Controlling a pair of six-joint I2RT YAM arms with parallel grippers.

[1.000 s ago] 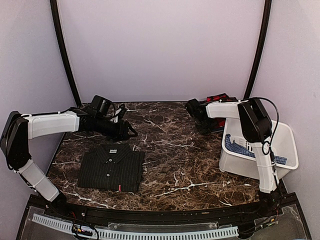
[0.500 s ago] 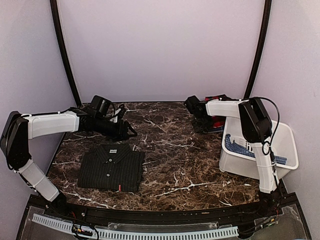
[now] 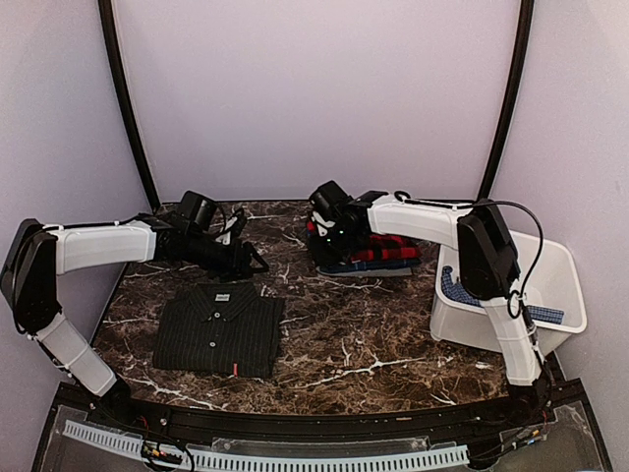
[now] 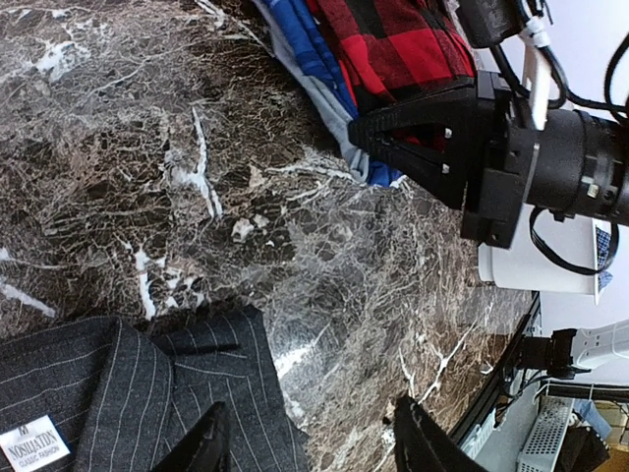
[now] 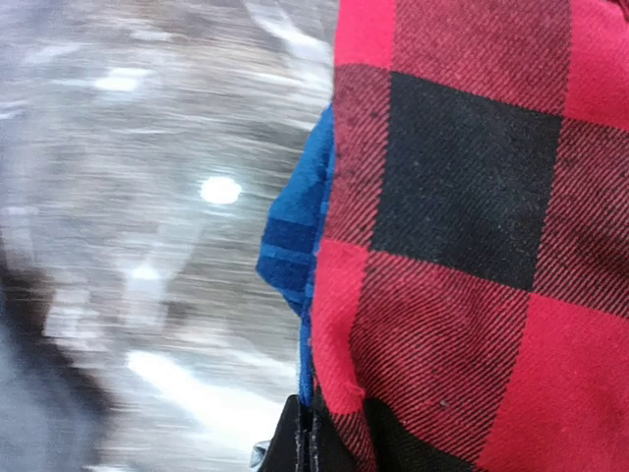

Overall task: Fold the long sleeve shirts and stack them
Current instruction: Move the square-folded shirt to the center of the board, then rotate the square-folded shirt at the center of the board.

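While the right claw (image 3: 322, 234) is pressed together on an edge of the red-and-black plaid shirt (image 3: 385, 246), which is folded on top of a stack of shirts just left of the white bin (image 3: 472, 329), a blue cloth (image 3: 356, 265) lies under it. We cannot tell whether that is pinched too; if so, it may ride along. The folded charcoal shirt (image 3: 218, 329) lies well left of the bin, where a dragged sleeve could rumple it. The left claw (image 3: 246, 258) hangs spread, empty.

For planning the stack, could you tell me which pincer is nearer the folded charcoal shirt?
Left. The left pincer hovers open just beyond the charcoal shirt; the right pincer, farther off, grips the plaid shirt.
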